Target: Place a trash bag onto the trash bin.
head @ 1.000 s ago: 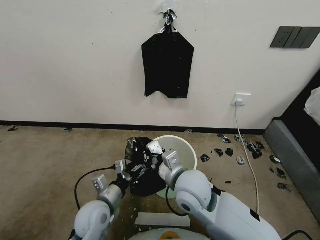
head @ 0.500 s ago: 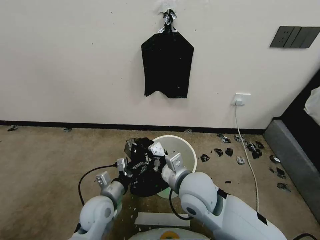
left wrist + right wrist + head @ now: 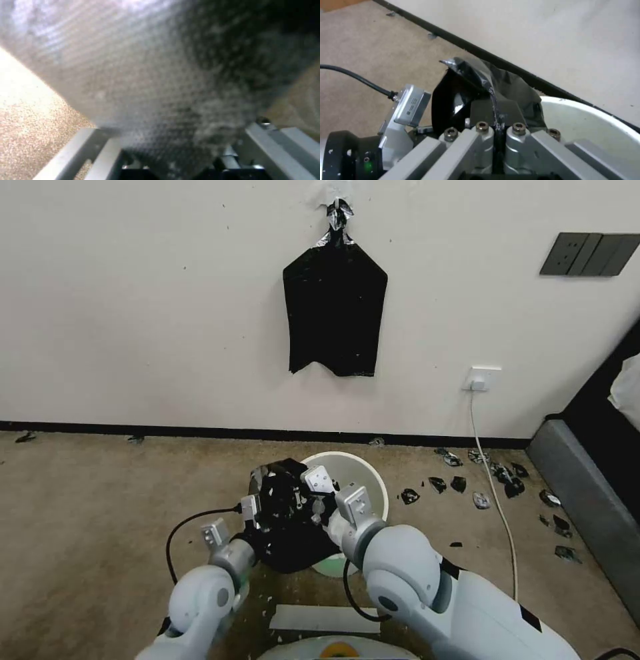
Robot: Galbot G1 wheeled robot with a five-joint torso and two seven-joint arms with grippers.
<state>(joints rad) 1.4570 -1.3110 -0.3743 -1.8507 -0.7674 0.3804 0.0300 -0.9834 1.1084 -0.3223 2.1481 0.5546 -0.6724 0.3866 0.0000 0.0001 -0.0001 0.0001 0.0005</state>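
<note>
While the left gripper point(image 3: 267, 510) closes on and the right gripper point(image 3: 498, 121) pinches the trash bag point(image 3: 287, 533) bunched over the trash bin's point(image 3: 373, 483) left rim, spreading it around remains.

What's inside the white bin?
The far half of the bin looks bare and white inside. The bag drapes over its near-left rim, pinched by the right tool, so the bottom there is hidden.
</note>
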